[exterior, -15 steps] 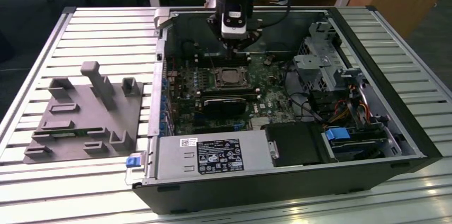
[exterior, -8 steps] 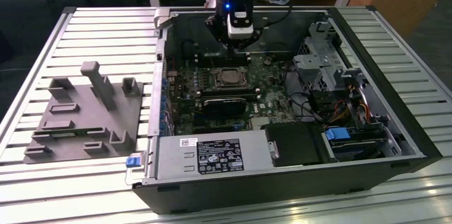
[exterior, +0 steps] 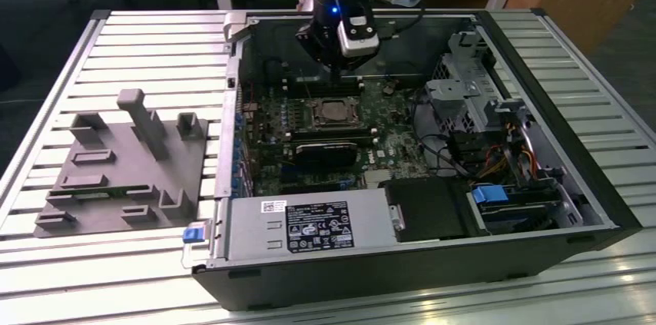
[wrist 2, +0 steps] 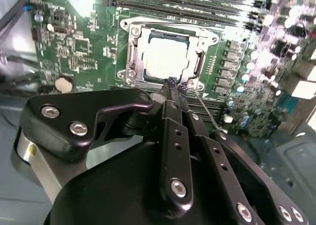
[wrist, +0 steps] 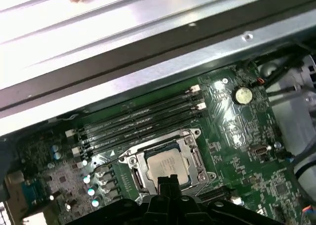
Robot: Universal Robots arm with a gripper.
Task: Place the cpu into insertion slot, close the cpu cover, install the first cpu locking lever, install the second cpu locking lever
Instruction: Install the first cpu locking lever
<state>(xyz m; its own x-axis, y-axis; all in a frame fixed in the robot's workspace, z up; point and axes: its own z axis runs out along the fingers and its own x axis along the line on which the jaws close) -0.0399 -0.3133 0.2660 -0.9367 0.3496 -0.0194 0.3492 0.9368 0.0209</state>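
Note:
The cpu (wrist 2: 165,57) shows its pale silvery face inside the insertion slot (wrist 2: 129,55) on the green board. The cpu cover (wrist 2: 168,31) lies flat around it as a metal frame. In the exterior view the cpu (exterior: 330,112) sits mid-board, and my gripper (exterior: 343,71) hangs just above and behind it. Its black fingers are shut together with nothing between them, and in both wrist views the gripper (wrist 2: 171,82) (wrist: 168,178) has its tips at the socket's edge. A thin wire lever (wrist 2: 207,111) runs out from the socket corner beside the fingers.
The open computer case (exterior: 574,187) lies on a slatted table. A black card (exterior: 326,148) sits in front of the socket, and memory slots (wrist: 138,121) lie behind it. A drive cage (exterior: 462,87) and cables are on the exterior view's right, a grey fixture (exterior: 123,164) on its left.

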